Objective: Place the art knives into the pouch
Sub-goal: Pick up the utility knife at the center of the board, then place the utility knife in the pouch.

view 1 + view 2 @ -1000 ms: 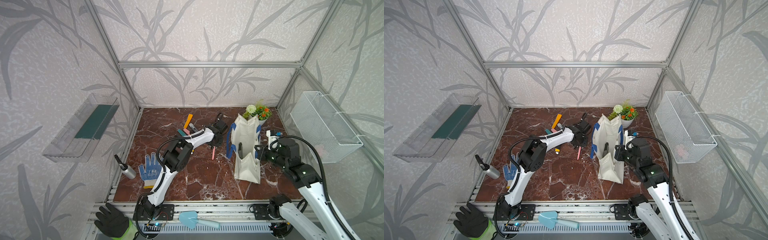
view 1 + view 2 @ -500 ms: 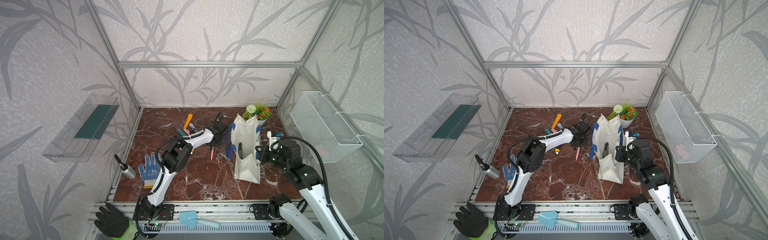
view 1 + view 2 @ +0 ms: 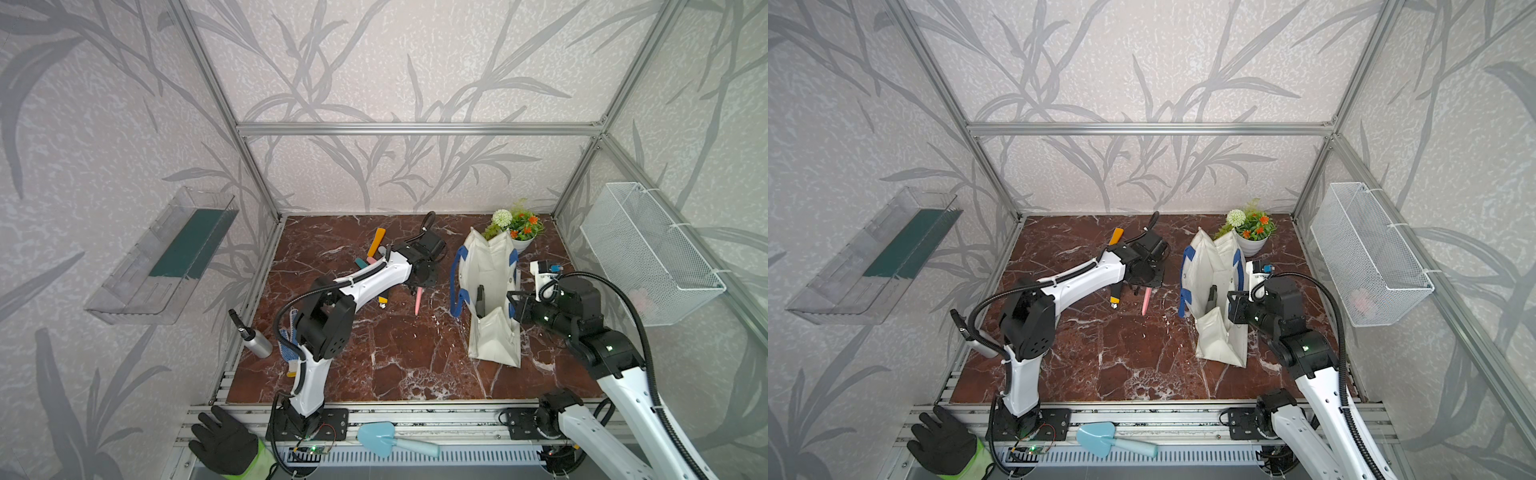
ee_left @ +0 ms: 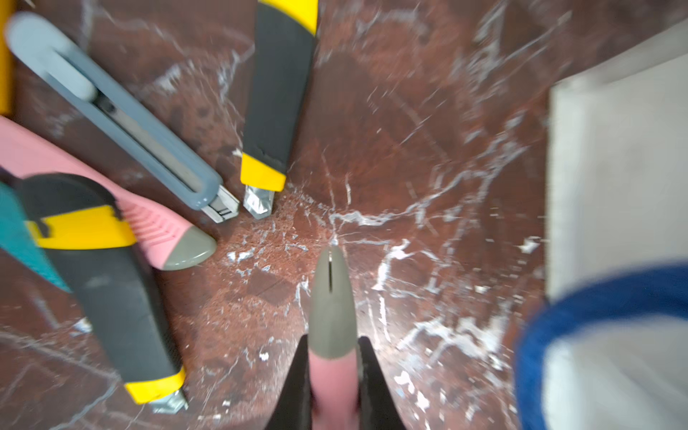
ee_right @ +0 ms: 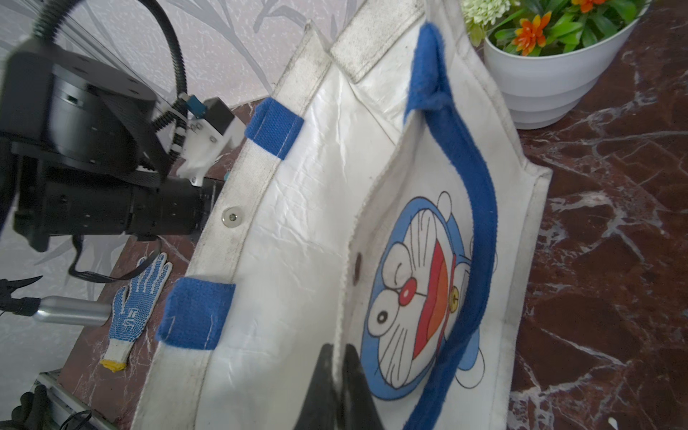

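**Left gripper [image 4: 332, 348] pinches the art knife [image 4: 331, 298]; right gripper [image 5: 337, 350] holds the pouch [image 5: 298, 223] open**

Pressed onto the pink handle, the left gripper's black fingers [image 4: 294, 391] clamp the art knife well back. Its grey nose sticks out ahead, aimed down at the marble table [image 4: 409, 149]. In both top views the art knife [image 3: 419, 300] hangs from the gripper, between the cluster of other cutters and the pouch [image 3: 490, 266]. Whether its tip is clear of the table I cannot tell. The hold seems chosen so the nose can go into the opening first.

The right gripper's jaws are closed on the rim of the pouch wall that bears the blue cartoon cat [image 5: 420, 290]. One finger is inside and one outside. I judge that it draws this wall away from the opposite one, so the mouth gapes and the soft bag stands upright near the flower pot [image 5: 540, 85].

A grey cutter [image 4: 123, 123], two yellow-and-black cutters [image 4: 277, 93] and a second pink cutter [image 4: 141, 216] lie close together on the table.

Inside the pouch white lining, the right finger and a long dark object show, but the pink knife is not in it yet. The wire basket [image 3: 648, 257] on the right wall holds something pale pink, too faint to name. The clear tray [image 3: 124, 291] on the left wall holds a dark green slab [image 3: 187, 245]. The flower pot holds orange and white blooms.
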Action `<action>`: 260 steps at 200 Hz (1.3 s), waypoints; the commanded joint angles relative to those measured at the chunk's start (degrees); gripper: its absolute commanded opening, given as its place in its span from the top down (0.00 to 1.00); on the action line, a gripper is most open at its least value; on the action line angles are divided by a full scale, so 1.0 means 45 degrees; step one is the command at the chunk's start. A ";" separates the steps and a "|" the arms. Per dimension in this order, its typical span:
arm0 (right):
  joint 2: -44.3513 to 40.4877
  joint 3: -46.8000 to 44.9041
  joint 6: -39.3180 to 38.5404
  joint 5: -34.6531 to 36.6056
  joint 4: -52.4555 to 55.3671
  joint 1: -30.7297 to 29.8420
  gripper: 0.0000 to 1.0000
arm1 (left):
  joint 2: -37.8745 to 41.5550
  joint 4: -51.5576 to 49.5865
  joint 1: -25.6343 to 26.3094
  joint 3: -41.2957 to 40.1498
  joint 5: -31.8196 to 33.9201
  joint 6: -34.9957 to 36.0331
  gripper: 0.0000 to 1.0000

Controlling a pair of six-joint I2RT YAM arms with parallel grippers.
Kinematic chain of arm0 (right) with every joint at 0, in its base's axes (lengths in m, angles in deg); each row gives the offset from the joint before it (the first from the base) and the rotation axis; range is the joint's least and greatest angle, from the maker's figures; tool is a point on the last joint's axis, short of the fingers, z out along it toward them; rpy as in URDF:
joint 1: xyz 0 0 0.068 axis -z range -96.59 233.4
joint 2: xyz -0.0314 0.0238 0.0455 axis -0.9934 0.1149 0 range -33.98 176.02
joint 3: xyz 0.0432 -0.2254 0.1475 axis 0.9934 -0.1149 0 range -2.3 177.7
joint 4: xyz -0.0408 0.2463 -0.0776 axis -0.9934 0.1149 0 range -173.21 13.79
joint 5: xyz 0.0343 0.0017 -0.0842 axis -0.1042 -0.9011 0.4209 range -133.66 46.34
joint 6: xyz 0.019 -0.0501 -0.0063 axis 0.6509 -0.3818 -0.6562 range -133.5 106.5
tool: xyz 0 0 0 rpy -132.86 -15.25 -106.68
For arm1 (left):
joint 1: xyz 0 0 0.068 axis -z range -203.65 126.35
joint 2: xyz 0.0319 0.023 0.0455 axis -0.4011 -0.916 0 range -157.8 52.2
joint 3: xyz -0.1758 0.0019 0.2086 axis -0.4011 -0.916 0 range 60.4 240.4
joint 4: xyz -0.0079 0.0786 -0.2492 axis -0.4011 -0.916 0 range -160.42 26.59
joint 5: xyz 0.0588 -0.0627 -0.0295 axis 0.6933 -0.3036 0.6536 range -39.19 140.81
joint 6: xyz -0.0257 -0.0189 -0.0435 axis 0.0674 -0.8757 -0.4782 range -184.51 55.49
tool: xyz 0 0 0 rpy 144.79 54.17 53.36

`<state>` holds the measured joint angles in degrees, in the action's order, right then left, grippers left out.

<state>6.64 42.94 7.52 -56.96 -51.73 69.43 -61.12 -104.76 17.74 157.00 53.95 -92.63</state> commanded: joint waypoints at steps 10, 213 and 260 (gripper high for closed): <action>0.0226 0.0125 -0.0462 -0.0991 -0.0428 0.0001 1.00 | 0.1056 -0.0870 0.0360 0.0901 0.0113 0.0128 1.00; -0.0445 0.0154 0.0161 -0.0224 0.0300 0.0019 1.00 | -0.3992 -0.3372 0.2248 1.1036 -0.2095 0.0602 1.00; -0.0679 0.0046 0.0249 -0.0017 0.0424 0.0003 1.00 | -0.4237 -0.3459 0.2340 1.1034 -0.2292 0.0508 0.61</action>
<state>4.74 42.96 7.98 -57.70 -50.48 69.43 -80.79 -119.34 27.75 204.76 44.40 -90.03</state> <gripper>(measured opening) 0.066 0.276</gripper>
